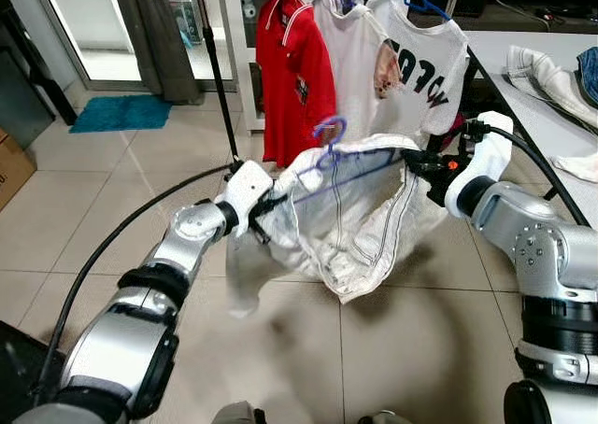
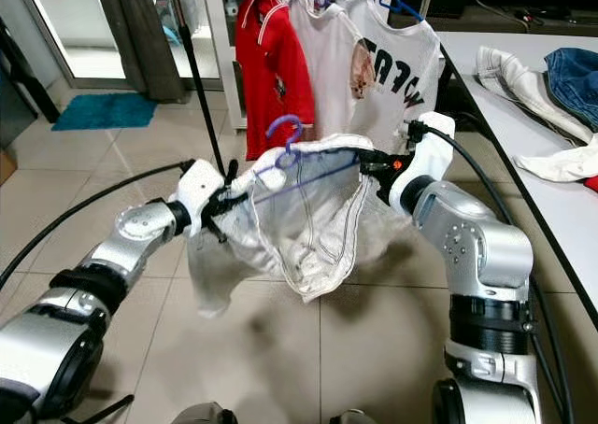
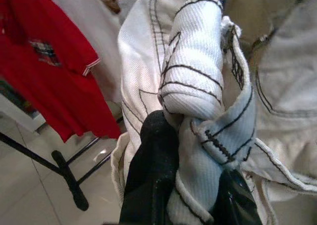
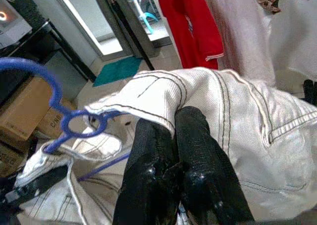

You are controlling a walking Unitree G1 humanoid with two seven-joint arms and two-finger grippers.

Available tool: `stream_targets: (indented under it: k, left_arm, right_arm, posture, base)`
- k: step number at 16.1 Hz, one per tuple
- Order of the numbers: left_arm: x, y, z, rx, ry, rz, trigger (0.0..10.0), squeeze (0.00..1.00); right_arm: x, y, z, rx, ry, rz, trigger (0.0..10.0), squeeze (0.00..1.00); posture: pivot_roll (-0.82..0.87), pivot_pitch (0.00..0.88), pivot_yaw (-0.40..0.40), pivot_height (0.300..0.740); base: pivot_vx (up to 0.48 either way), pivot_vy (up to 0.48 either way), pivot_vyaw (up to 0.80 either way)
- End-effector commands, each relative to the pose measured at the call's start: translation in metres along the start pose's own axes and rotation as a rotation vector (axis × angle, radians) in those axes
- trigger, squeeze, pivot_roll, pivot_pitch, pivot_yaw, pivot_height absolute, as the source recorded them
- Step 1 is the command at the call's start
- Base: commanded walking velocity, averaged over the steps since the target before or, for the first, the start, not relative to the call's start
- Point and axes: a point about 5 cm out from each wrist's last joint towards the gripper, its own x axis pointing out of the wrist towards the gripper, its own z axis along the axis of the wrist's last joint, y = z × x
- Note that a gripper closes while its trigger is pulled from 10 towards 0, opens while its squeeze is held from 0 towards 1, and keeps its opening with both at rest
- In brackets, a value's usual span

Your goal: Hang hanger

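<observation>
A white garment (image 1: 350, 223) with dark stitching is draped over a blue hanger (image 1: 329, 136), whose hook sticks up above the cloth. Both are held in the air in front of the clothes rack. My left gripper (image 1: 264, 209) is shut on the garment's left end, with black fingers (image 3: 153, 175) pinching bunched fabric. My right gripper (image 1: 418, 165) is shut on the garment's right end, where its fingertips (image 4: 190, 118) clamp a seamed edge. The hanger's hook (image 4: 54, 98) lies just beyond them. The hanger's shoulders are only partly hidden under the cloth.
A red shirt (image 1: 294, 74) and two white shirts (image 1: 392, 55) hang on the rack behind, beside its black pole (image 1: 217, 64). On the right is a white table (image 1: 523, 64) with clothes. A teal mat (image 1: 121, 113) lies on the tiled floor at far left.
</observation>
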Motion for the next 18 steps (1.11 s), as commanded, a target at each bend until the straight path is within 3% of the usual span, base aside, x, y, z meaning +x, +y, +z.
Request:
stream_targets:
  k: [1, 5, 8, 9, 13, 17, 18]
  left_arm:
    - [0.001, 0.011, 0.013, -0.031, -0.046, 0.048, 0.0, 0.00]
    - [0.002, 0.017, 0.028, -0.102, -0.125, 0.011, 0.0, 0.00]
    - [0.003, 0.014, 0.047, -0.137, -0.218, -0.130, 0.0, 0.00]
    - [0.003, 0.005, 0.057, -0.164, -0.277, -0.274, 0.0, 0.00]
    - [-0.003, -0.002, 0.083, -0.234, -0.410, -0.447, 0.0, 0.00]
    - [-0.020, -0.007, 0.086, -0.256, -0.412, -0.591, 0.0, 0.00]
    - [-0.027, -0.010, 0.084, -0.291, -0.412, -0.625, 0.0, 0.00]
  right_arm:
    - [-0.004, 0.008, 0.002, -0.010, -0.012, 0.036, 0.0, 0.00]
    - [-0.010, 0.009, -0.024, -0.063, 0.079, 0.045, 0.0, 0.00]
    - [-0.003, 0.011, -0.059, -0.128, 0.171, 0.023, 0.0, 0.00]
    - [0.007, 0.022, -0.070, -0.208, 0.197, 0.037, 0.0, 0.00]
    - [0.023, 0.051, -0.090, -0.356, 0.242, 0.113, 0.0, 0.00]
    - [0.032, 0.048, -0.099, -0.361, 0.234, 0.081, 0.0, 0.00]
    - [0.034, 0.043, -0.094, -0.380, 0.202, 0.039, 3.8, 0.00]
  posture:
    - [-0.03, 0.000, 0.038, 0.740]
    - [-0.04, 0.000, 0.045, 0.740]
    - [-0.04, 0.000, 0.047, 0.740]
    - [-0.03, 0.000, 0.049, 0.740]
    - [-0.01, 0.000, 0.046, 0.740]
    - [-0.01, 0.000, 0.052, 0.740]
    - [-0.01, 0.000, 0.057, 0.740]
  base:
    - [0.000, 0.000, 0.00]
    - [0.000, 0.000, 0.00]
    - [0.000, 0.000, 0.00]
    - [0.000, 0.000, 0.00]
    - [0.000, 0.000, 0.00]
    - [0.000, 0.000, 0.00]
    - [0.000, 0.000, 0.00]
